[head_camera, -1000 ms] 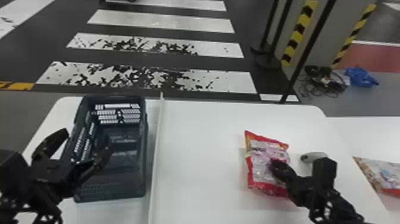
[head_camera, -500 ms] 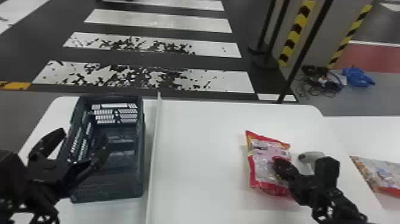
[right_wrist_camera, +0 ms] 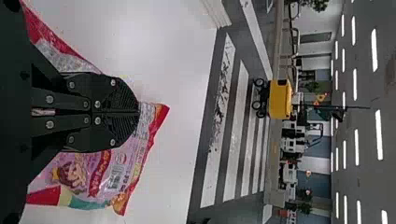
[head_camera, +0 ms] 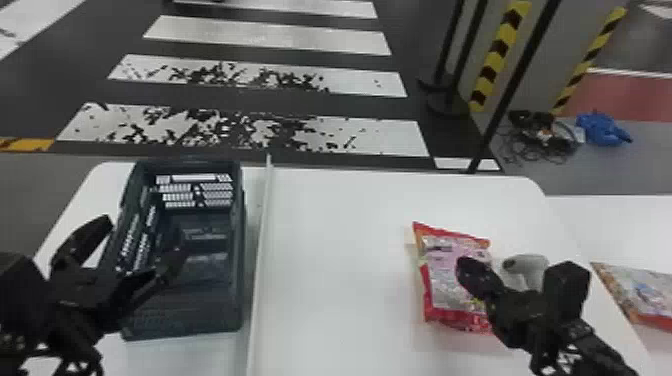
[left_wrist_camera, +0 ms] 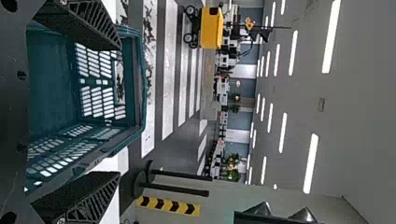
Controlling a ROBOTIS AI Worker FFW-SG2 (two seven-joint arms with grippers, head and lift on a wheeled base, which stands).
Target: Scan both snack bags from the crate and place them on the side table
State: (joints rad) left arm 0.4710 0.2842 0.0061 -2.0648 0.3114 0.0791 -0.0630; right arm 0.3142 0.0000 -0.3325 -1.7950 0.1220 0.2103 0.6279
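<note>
1. I have the right gripper [head_camera: 466, 267] over the red-and-pink snack bag [head_camera: 440, 290], on the right-hand part of the white table [head_camera: 340, 290]. Its jaws are pressed together, with nothing between them; the bag's underside touches the tabletop.
2. The bag's long axis runs mostly near to far from me, its far end angled slightly left. One red end edge points away from the robot, the other toward it, and its barcode [right_wrist_camera: 115, 181] shows in the right wrist view.
3. Just right of that bag I see a pale grey handheld scanner [head_camera: 525, 267], partly hidden behind the right gripper.
4. The second snack bag [head_camera: 645, 295] lies flat on the side table [head_camera: 615, 225], beyond the right edge of the white table. Its left edge slants from far left to near right; the view cuts off the rest, so I can't tell its long axis.
5. On my left, the left gripper [head_camera: 145, 235] hangs at the dark crate [head_camera: 190, 320], jaws spread wide, one finger reaching over the crate's inside.
6. The crate's long axis runs near to far, with a white divider [head_camera: 259, 260] standing just right of it.
</note>
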